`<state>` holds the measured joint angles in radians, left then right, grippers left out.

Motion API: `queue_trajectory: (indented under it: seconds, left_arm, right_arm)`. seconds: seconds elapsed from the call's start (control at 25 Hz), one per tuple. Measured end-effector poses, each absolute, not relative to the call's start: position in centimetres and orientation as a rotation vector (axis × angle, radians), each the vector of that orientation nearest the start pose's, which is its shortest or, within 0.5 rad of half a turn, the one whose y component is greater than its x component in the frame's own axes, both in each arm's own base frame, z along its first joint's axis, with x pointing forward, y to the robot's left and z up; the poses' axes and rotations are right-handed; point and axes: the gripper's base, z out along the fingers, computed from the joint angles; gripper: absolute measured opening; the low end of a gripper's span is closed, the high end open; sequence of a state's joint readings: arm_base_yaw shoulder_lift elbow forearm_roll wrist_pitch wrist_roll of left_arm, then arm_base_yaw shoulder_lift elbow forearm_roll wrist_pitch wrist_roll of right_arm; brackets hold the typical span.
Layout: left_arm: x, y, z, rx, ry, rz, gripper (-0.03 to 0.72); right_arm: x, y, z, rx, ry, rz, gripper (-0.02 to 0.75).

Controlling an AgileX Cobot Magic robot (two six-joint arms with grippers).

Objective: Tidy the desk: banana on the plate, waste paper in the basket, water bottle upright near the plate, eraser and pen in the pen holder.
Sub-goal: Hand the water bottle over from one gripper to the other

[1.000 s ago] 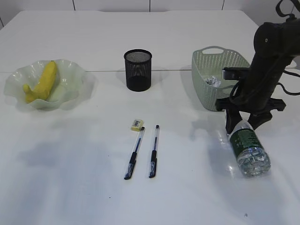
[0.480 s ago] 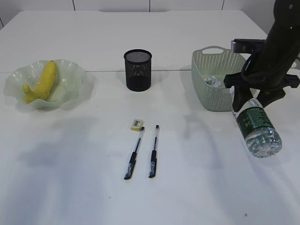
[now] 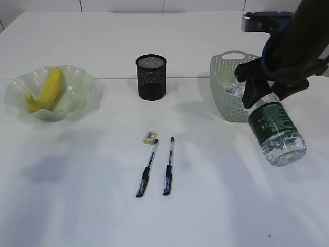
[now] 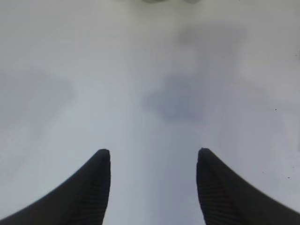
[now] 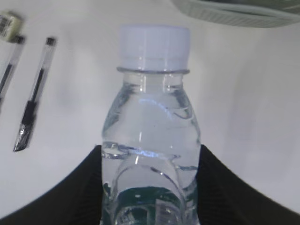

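My right gripper (image 3: 259, 93) is shut on the neck end of the clear water bottle (image 3: 275, 131) with a green label and holds it tilted in the air, in front of the basket. In the right wrist view the bottle (image 5: 152, 122) sits between the jaws (image 5: 150, 157), white cap away from the camera. The banana (image 3: 49, 88) lies on the pale green plate (image 3: 77, 100) at the left. The eraser (image 3: 150, 136) and two pens (image 3: 147, 167) (image 3: 168, 165) lie mid-table. The black mesh pen holder (image 3: 151, 77) stands behind them. My left gripper (image 4: 153, 154) is open over bare table.
The green basket (image 3: 226, 77) at the right holds crumpled waste paper (image 3: 234, 89). Its rim shows in the right wrist view (image 5: 234, 11), with a pen (image 5: 33, 93) and the eraser (image 5: 9, 23) at the left. The table is white.
My right gripper has lifted the water bottle off the table and carried it up and slightly left. The other objects have not moved.
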<state>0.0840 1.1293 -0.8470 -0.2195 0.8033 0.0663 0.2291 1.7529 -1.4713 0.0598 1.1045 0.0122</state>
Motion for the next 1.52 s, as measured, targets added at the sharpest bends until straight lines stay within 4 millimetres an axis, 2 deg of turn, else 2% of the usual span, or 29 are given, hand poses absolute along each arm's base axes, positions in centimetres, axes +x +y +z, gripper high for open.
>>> queue_trajectory:
  seconds: [0.12, 0.28, 0.52, 0.72, 1.0, 1.2, 1.52]
  left_arm:
    - [21.4, 0.4, 29.3, -0.158, 2.546, -0.203, 0.412]
    - [21.4, 0.4, 29.3, -0.158, 2.546, -0.203, 0.412]
    - [21.4, 0.4, 29.3, -0.159, 2.546, -0.205, 0.412]
    - [21.4, 0.4, 29.3, -0.159, 2.546, -0.205, 0.412]
    - [21.4, 0.4, 29.3, -0.159, 2.546, -0.205, 0.412]
    - [21.4, 0.4, 29.3, -0.159, 2.546, -0.205, 0.412]
    - [21.5, 0.3, 29.3, -0.161, 2.546, -0.208, 0.412]
  right_arm:
    - [33.2, 10.8, 28.3, -0.38, 2.821, 0.152, 0.386]
    - [30.6, 12.3, 29.2, -0.464, 2.734, 0.192, 0.386]
    - [27.4, 12.2, 30.2, -0.552, 2.604, 0.263, 0.386]
    - [25.3, 11.7, 29.9, -0.555, 2.536, 0.314, 0.385]
    - [25.1, 11.9, 29.6, -0.549, 2.49, 0.366, 0.385]
    - [25.6, 13.4, 30.9, -0.548, 2.301, 0.567, 0.385]
    - [26.8, 16.1, 31.7, -0.678, 2.047, 0.85, 0.384]
